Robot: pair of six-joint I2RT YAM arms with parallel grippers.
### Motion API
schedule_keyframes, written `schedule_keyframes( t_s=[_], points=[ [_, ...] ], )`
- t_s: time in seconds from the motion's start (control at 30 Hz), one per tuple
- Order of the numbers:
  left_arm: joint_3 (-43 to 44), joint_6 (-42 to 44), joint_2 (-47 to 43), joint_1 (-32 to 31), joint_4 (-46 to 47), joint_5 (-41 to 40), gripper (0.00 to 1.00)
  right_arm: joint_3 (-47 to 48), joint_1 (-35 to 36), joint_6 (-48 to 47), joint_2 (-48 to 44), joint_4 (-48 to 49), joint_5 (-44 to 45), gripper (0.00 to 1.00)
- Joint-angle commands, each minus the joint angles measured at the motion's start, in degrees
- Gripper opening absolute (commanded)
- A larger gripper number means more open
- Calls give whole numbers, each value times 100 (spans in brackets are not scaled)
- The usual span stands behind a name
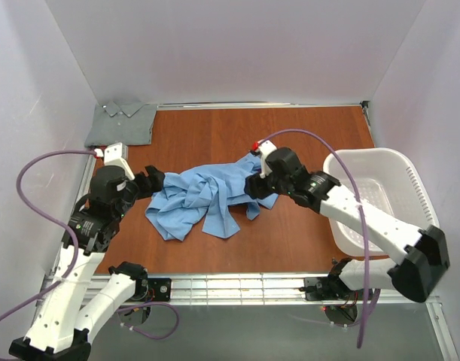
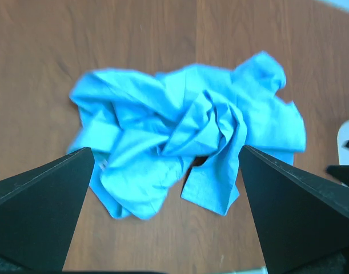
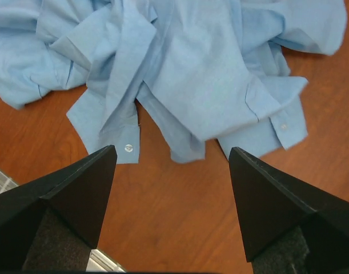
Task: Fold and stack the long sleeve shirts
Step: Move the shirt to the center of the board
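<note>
tabletop point(image 1: 305, 135), blue shirt point(image 1: 203, 199) lengthwise left-to-right

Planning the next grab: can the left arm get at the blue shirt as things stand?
Probably yes. The left gripper is open, facing the blue shirt close by, nothing between them; the right gripper is at the shirt's other side.

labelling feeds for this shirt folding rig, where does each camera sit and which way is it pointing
top external: above and behind the arm bases, facing down on the table; shows left arm, right arm, crumpled light blue shirt, folded grey-green shirt, white laundry basket.
left wrist: on the left arm, facing down at that shirt between its open left fingers.
right wrist: on the right arm, facing down at a buttoned cuff between its open right fingers.
shared: all three show the light blue shirt.
</note>
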Motion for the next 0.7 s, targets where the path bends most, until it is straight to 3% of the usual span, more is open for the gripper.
schedule_keyframes(
  t_s=[0.0, 0.1, 0.4, 0.67],
  points=[
    [-485, -479, 187, -13, -18, 628, 97, -218, -3, -296, -823, 173, 95, 73],
    [-942, -866, 397, -13, 210, 655, 97, -613, -3, -314, -963, 58, -318, 70],
    [-1794, -1614, 1057, 5, 965, -127, 90, -1334, -3, 38, -824, 445, -346, 68],
    [-2050, -939, 2040, 31, 1644, 128, 83, -1634, -3, 90, -411, 901, -417, 65]
  ],
)
